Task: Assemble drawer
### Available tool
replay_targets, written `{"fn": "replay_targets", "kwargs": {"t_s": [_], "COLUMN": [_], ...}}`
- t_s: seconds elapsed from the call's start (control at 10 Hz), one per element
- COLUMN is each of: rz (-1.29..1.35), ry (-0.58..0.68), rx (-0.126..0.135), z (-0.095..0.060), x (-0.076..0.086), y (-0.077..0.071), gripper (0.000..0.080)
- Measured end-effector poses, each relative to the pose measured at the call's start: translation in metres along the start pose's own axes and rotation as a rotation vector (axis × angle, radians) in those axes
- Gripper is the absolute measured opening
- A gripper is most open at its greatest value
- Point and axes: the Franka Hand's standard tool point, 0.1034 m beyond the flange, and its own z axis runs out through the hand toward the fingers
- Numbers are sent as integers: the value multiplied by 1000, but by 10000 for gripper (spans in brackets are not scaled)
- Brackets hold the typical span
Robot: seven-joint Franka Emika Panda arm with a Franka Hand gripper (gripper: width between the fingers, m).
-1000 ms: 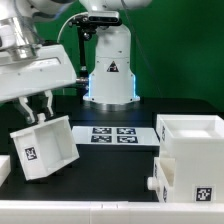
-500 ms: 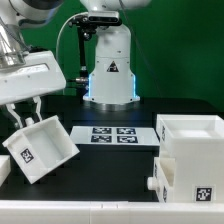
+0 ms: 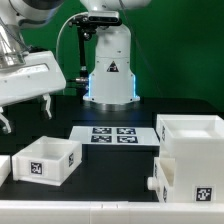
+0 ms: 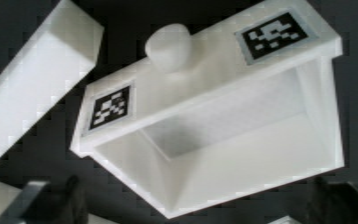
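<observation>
A small open-top white drawer tray (image 3: 45, 160) with a square tag on its side lies upright on the black table at the exterior view's left. In the wrist view the same tray (image 4: 211, 120) shows its front knob (image 4: 167, 45) and two tags. My gripper (image 3: 25, 113) hangs just above the tray, open and empty, its dark fingertips (image 4: 51, 203) on either side of the tray's near corner. The large white housing (image 3: 190, 160), with a knobbed tray (image 3: 152, 185) low on its front, stands at the exterior view's right.
The marker board (image 3: 112, 134) lies flat on the middle of the table. The robot's base (image 3: 110, 70) stands behind it. Another white part (image 3: 4, 168) sits at the far left edge, beside the tray; it also shows in the wrist view (image 4: 43, 80).
The tray was held tilted in my gripper above the table. Now it lies flat on the table and my fingers are open and clear of it.
</observation>
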Motion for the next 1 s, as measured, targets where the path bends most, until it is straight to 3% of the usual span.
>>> {"fn": "replay_targets", "kwargs": {"t_s": [0.1,0.5,0.7,1.0], "rz": [0,-2,-137,-234], "ry": [0,-1,-67,-114], "rx": [0,-1,-60,-111], "z": [0,0,-1,22], "x": [0,0,16,41], "y": [0,0,5,-19], "gripper": [640,649,649,649]}}
